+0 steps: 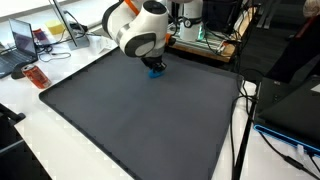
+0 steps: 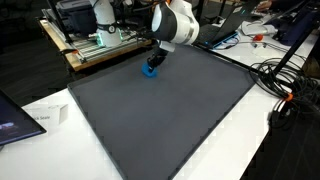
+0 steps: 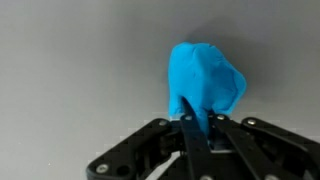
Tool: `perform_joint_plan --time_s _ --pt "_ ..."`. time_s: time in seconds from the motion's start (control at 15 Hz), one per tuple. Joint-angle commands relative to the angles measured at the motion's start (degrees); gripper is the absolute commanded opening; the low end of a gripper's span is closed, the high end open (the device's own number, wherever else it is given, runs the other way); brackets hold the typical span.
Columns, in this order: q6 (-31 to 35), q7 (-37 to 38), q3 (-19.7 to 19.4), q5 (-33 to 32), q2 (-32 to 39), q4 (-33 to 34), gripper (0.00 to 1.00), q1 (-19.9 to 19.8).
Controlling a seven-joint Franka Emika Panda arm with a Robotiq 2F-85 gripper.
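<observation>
Firmly pinched with the gripper (image 3: 197,112): a blue crumpled wad (image 3: 207,78) on the dark grey mat (image 1: 130,125).
Seen from the wrist, fingers (image 3: 190,135) pressed together on a fold at its lower edge (cloth or a glove, hard to tell which). In both exterior views, placed near one edge of the mat, directly beneath the white arm (image 1: 140,30), well apart from the laptop (image 1: 25,40) on the white table (image 1: 40,130). Grasp judged as made; lift not yet done, apparently resting on the mat with nothing raised.
</observation>
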Motion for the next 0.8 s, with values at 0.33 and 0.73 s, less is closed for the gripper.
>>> perform_joint_plan --time_s 0.33,0.73 --pt "0.7 -6.3 -5.6 0.0 -7.0 -8.4 0.02 4.2" --pt "0.6 -14.2 -9.2 0.0 -16.4 -12.7 0.02 4.6"
